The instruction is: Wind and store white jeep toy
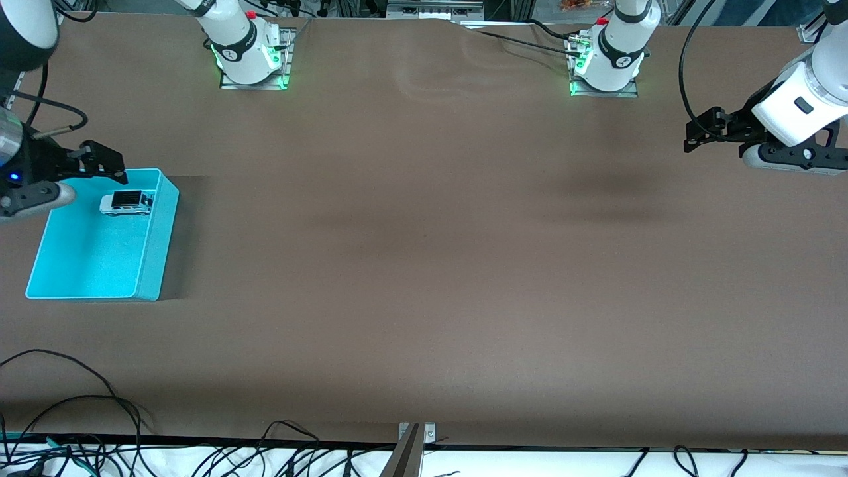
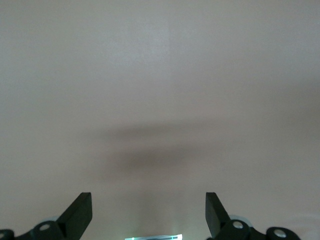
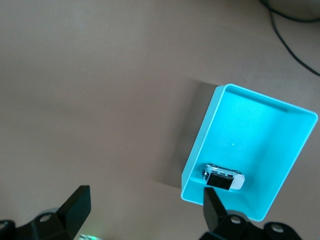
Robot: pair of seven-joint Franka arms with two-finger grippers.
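The white jeep toy point(image 1: 126, 202), white with a black roof, lies in the turquoise bin point(image 1: 156, 252) at the corner nearest the robots' bases. It also shows in the right wrist view point(image 3: 223, 177) inside the bin point(image 3: 260, 130). My right gripper point(image 1: 106, 165) is open and empty, raised over the bin's edge at the right arm's end of the table. My left gripper point(image 1: 695, 136) is open and empty, raised over bare table at the left arm's end; its fingers point(image 2: 80, 212) frame only table.
Both arm bases point(image 1: 248, 53) stand along the edge of the brown table farthest from the front camera. Black cables point(image 1: 66, 411) lie along the table edge nearest the front camera.
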